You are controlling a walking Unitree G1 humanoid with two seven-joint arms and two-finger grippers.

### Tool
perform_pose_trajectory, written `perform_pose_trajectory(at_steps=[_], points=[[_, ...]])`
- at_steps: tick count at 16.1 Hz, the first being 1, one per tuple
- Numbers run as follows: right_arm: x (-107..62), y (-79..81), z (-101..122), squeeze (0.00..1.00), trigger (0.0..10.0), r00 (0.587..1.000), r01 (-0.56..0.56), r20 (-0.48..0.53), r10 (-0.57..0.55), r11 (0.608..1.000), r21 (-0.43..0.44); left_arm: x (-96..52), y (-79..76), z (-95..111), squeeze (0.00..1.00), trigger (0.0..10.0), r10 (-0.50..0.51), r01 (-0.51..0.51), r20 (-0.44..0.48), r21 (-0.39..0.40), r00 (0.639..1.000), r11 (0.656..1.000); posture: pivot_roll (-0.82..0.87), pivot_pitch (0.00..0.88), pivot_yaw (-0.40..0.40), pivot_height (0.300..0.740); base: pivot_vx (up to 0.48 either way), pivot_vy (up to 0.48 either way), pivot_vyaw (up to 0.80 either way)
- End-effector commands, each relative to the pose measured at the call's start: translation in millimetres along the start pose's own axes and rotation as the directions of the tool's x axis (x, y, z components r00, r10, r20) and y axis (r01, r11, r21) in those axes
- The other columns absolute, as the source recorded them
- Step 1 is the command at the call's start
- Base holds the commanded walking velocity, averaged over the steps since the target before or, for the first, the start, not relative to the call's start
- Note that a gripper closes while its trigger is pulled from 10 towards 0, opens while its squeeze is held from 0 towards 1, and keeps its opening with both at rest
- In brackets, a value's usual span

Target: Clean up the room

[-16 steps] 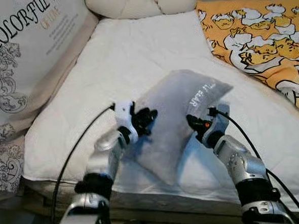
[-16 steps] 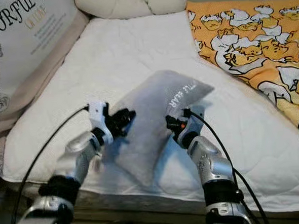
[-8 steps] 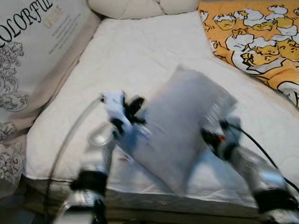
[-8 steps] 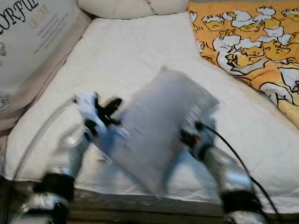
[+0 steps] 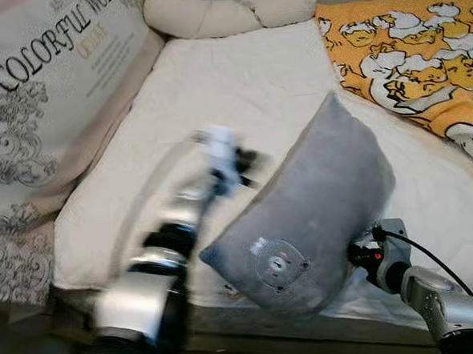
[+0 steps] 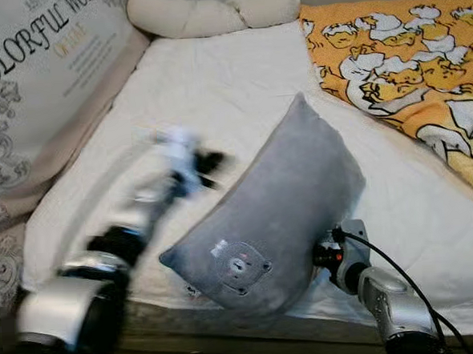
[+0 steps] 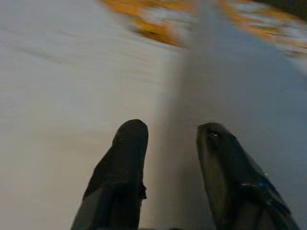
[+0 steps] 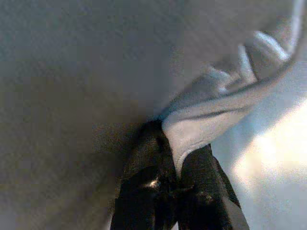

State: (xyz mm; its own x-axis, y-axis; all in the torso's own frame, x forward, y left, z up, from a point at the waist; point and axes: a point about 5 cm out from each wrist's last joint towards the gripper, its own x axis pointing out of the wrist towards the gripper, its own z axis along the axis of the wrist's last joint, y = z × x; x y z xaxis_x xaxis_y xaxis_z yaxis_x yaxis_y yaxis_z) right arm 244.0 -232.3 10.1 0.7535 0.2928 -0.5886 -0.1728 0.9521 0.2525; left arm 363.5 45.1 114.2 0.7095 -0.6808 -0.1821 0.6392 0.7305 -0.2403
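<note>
A grey pillow (image 5: 311, 212) with a small bear patch hangs tilted over the bed's front edge. My right gripper (image 5: 358, 256) sits at its lower right side, partly hidden behind it. In the right wrist view that gripper (image 8: 175, 160) is shut on a fold of the pillow's fabric (image 8: 216, 110). My left gripper (image 5: 239, 161) is blurred, a little left of the pillow and apart from it. Seen from the left wrist, its fingers (image 7: 127, 158) stand open with nothing between them, and the pillow's grey side (image 7: 240, 86) lies just ahead.
The white mattress (image 5: 239, 80) stretches back to a cream bolster (image 5: 226, 13). An orange cartoon-print blanket (image 5: 405, 46) covers the right side. A large cushion printed "COLORFUL" (image 5: 47, 108) leans along the left. The mattress's front edge (image 5: 107, 285) is just below my arms.
My left gripper has let go of the pillow and swung up and away, blurred. The pillow has turned over to show its bear patch, held by the right gripper, which moved lower right.
</note>
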Motion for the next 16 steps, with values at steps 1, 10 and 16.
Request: perform_pose_trajectory(at_steps=[1, 10, 16], points=[[-3.5, -1.8, -7, 0.0, 0.0, 0.999, 0.02, -0.028, -0.019, 1.0, 0.009, -0.1, -3.4, -6, 1.0, 10.0, -0.063, 0.062, -0.017, -0.061, 0.998, 0.996, -0.07, 0.0, 0.189, 0.74, 0.0, 0.0, 0.0], [1.6, 7.3, 7, 0.0, 0.0, 1.0, -0.026, -0.01, 0.025, 0.999, -0.037, -20.7, -10.3, -62, 1.0, 10.0, -0.291, 0.253, -0.204, -0.195, 0.935, 0.948, -0.04, 0.0, 0.157, 0.74, 0.0, 0.0, 0.0], [4.7, 7.2, 15, 0.0, 0.0, 1.0, -0.03, 0.004, 0.03, 0.998, -0.051, -34.1, 20.3, -62, 1.0, 10.0, -0.099, 0.111, -0.344, 0.017, 0.934, 0.994, -0.04, 0.0, 0.162, 0.74, 0.0, 0.0, 0.0]])
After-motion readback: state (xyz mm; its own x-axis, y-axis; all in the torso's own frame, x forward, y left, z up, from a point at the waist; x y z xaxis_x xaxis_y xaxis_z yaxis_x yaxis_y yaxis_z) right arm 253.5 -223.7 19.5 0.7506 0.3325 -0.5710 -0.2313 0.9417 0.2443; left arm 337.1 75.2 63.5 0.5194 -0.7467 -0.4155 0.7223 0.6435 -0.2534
